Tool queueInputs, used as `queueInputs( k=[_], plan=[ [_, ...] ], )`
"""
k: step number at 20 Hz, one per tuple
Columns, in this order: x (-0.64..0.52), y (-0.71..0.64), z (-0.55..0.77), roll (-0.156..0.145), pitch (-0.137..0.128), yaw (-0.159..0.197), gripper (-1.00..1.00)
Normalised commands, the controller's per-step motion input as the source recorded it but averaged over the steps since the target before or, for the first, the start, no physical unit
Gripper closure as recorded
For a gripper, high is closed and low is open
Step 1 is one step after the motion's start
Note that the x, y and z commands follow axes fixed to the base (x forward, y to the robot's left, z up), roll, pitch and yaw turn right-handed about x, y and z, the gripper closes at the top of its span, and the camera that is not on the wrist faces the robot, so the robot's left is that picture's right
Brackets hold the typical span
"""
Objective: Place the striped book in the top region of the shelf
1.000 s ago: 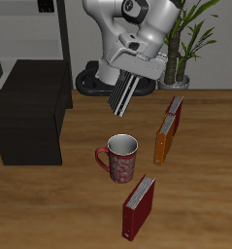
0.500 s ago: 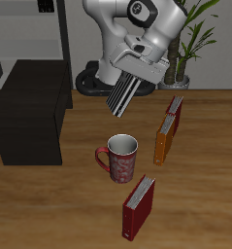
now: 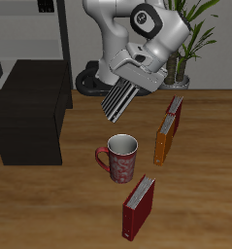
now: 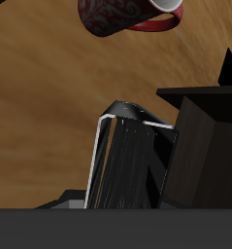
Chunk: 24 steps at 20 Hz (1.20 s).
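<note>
The striped book [image 3: 121, 97], black with white stripes, hangs tilted in the air above the table, held by my gripper [image 3: 133, 80], which is shut on its upper end. In the wrist view the book [image 4: 127, 165] fills the middle, white-edged and dark. The shelf [image 3: 30, 112] is a low near-black box beside the book, nearer the table's side edge; its flat top lies lower than the book. It also shows in the wrist view [image 4: 205, 136]. The book is apart from the shelf.
A red patterned mug [image 3: 119, 158] stands on the table below the book; it also shows in the wrist view [image 4: 122, 17]. An orange book [image 3: 165, 132] and a dark red book [image 3: 139, 206] stand nearby. A grey-framed rack [image 3: 49, 34] and a plant [image 3: 190, 39] are at the back.
The arm has turned and the striped book has tilted more and shifted slightly toward the shelf, staying at about the same height.
</note>
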Motion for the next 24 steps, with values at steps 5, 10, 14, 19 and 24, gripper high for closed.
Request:
queueInputs(
  k=[5, 10, 14, 19, 24],
  plan=[
    [0.09, -0.04, -0.12, -0.159, -0.002, -0.034, 1.0],
    [0.16, 0.12, -0.08, -0.053, 0.047, 0.024, 1.0],
    [0.17, 0.06, -0.13, -0.093, 0.083, -0.008, 1.0],
    [0.04, -0.02, 0.16, -0.068, -0.034, -0.034, 1.0],
    [0.11, -0.21, 0.14, -0.083, 0.003, -0.041, 1.0]
  ],
)
